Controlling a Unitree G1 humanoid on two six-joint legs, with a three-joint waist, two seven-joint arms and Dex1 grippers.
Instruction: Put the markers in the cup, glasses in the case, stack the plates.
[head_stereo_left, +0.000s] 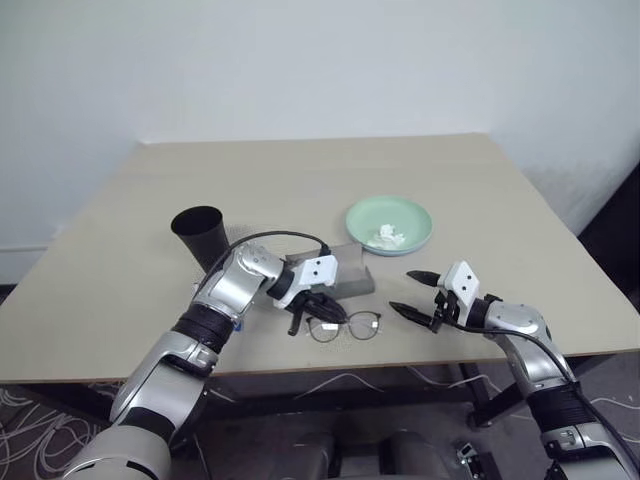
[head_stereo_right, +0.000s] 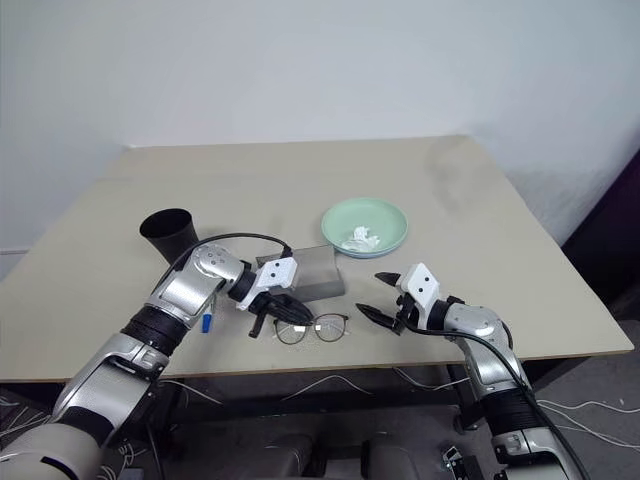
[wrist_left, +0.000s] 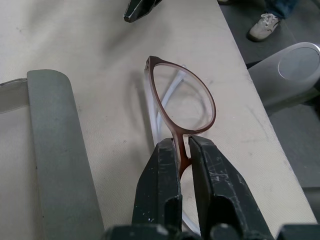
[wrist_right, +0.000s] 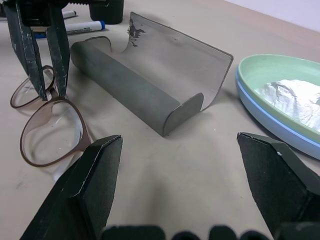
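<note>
My left gripper is shut on the bridge of the glasses, which lie on the table near its front edge, just in front of the case. The grey case lies open, with its lid up. My right gripper hangs open to the right of the glasses, holding nothing. The black cup stands upright at the left. Two markers lie near the cup; a blue one peeks out under my left arm. The mint green plate rests in the light blue plate.
A crumpled white paper wad lies in the green plate. The table's front edge runs close below both grippers. Cables lie on the floor beneath.
</note>
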